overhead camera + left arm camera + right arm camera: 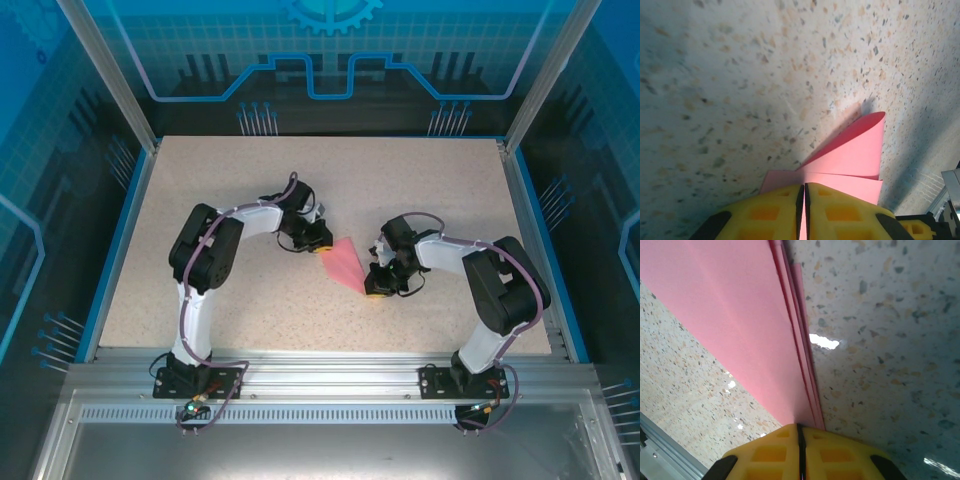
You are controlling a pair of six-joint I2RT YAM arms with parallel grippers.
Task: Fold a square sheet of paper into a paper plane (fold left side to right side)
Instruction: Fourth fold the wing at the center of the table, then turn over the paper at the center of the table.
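The pink-red sheet of paper (345, 262) lies folded into a narrow wedge near the middle of the table, stretched between both grippers. My left gripper (318, 243) is at its wider upper-left end. In the left wrist view that gripper (804, 189) is partly open on the paper (855, 150), a pink strip shows between the yellow fingers, and layered flaps fan out beyond them, one curling up. My right gripper (376, 290) is at the narrow lower-right end. In the right wrist view the gripper (800, 427) is shut where the paper's (740, 315) stacked folded edges run into the fingertips.
The speckled tabletop (240, 180) stretches wide around the paper. A blue-edged frame with metal posts (118, 100) borders the table. An aluminium rail (320, 375) carrying both arm bases runs along the near edge.
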